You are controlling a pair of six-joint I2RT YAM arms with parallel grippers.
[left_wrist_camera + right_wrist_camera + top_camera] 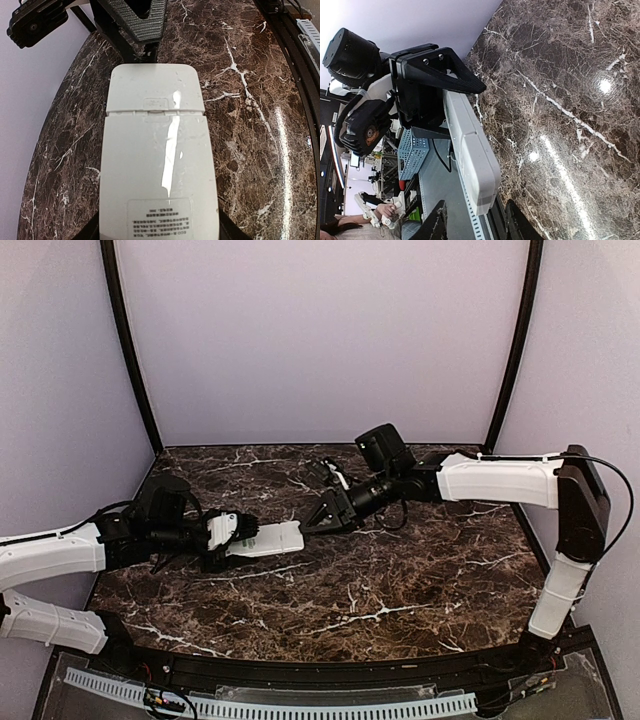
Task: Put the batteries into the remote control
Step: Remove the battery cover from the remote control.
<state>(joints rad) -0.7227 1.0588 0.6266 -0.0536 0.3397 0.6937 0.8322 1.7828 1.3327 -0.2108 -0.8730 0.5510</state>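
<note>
Left gripper (232,538) clamps the remote control (272,538), back face up, by its 9 o'clock end. Right gripper (316,524) sits at the 3 o'clock tip, jaws parted either side, not pinching.

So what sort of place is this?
Probably a robotics lab test cell: left arm and right arm mounted at a marble-patterned table, plain lilac screens enclosing it, and a blue perforated crate among clutter beyond.

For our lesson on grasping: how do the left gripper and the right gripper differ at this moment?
The left gripper is clamped on the remote control; the right gripper holds nothing. The left grips its labelled end; the right's jaws stand open at the opposite end. Both are black two-finger grippers.
</note>
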